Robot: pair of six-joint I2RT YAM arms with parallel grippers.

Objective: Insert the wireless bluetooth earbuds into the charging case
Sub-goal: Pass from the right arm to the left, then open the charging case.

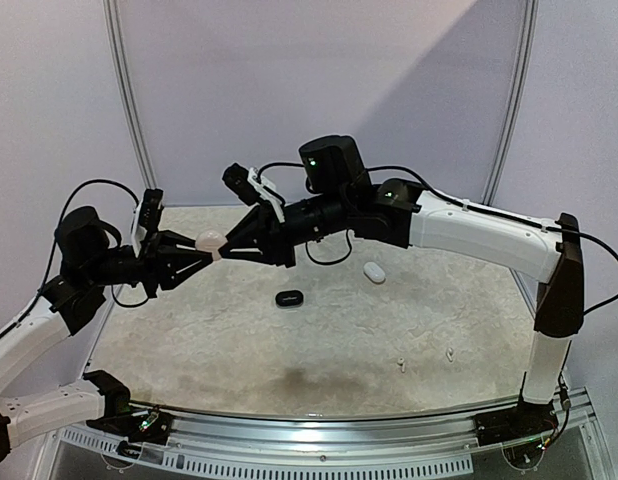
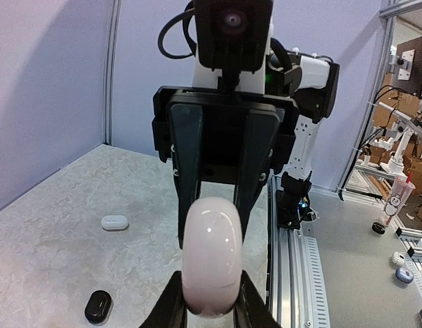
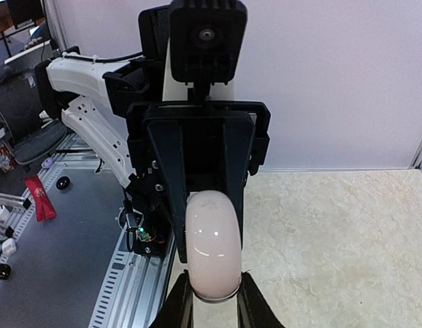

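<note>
A pale pink pebble-shaped charging case (image 1: 209,242) hangs in mid-air above the table's left side, held from both ends. My left gripper (image 1: 200,252) is shut on its left end and my right gripper (image 1: 223,247) on its right end. In the left wrist view the case (image 2: 212,253) stands between my left gripper (image 2: 211,281) and the right arm's dark fingers (image 2: 187,171) beyond. The right wrist view mirrors this: case (image 3: 212,246), right gripper (image 3: 213,279). The case's lid looks closed. Two tiny white earbuds (image 1: 400,364) (image 1: 450,354) lie on the table at the near right.
A white case (image 1: 374,271) (image 2: 115,222) and a black case (image 1: 288,297) (image 2: 98,306) lie on the marbled tabletop (image 1: 239,340) under the arms. A metal rail (image 1: 319,428) runs along the near edge. Purple walls enclose the back.
</note>
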